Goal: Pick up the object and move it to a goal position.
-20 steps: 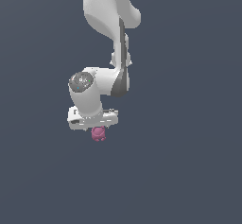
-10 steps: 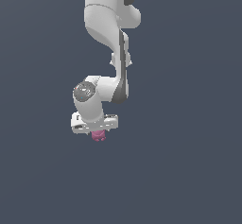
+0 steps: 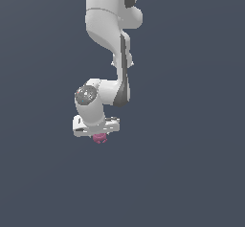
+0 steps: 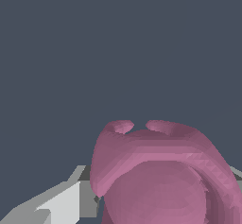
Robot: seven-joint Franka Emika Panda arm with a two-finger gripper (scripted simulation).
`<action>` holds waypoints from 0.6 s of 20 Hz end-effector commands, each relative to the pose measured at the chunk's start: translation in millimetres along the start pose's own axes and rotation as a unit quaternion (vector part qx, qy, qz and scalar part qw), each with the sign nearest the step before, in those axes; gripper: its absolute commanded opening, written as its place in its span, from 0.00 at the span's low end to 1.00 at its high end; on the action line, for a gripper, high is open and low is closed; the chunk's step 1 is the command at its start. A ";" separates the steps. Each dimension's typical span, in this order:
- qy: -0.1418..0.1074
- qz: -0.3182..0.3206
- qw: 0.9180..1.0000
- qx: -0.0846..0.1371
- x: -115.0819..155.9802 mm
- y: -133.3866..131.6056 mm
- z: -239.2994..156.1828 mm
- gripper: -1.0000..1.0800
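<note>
A: Backdrop (image 3: 191, 125): what is there?

B: One flat slate grey-blue field, edge to edge in the exterior view. No seam or horizon line can be made out, so floor and wall cannot be told apart.

A: Light?

B: Even and soft. Tone hardly varies from corner to corner.

A: Wrist view?

B: Same grey-blue surface (image 4: 118, 43) fills its open area, plain and untextured, uniformly lit

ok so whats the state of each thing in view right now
small lumpy pink-magenta blob: held between the fingers, just below the gripper body, filling the lower middle and right of the wrist view
white robot gripper: shut on the blob, pointing down
white Panda arm: reaching down from the top of the exterior view
</note>
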State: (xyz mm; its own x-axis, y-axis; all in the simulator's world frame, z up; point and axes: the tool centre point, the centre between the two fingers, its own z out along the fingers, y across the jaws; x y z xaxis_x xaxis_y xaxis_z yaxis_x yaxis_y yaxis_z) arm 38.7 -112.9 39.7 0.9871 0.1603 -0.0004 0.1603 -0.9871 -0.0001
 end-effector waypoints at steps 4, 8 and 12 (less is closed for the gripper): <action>0.000 0.000 1.000 0.000 0.2 0.0 0.1 0.00; 0.000 0.000 1.000 0.000 0.5 -1.2 -1.3 0.00; 0.000 0.000 1.000 0.000 4.0 -11.1 -11.8 0.00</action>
State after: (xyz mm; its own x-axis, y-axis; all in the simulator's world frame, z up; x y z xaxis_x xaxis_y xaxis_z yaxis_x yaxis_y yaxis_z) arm 39.5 -106.3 46.5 0.9872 0.1592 -0.0016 0.1592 -0.9872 -0.0002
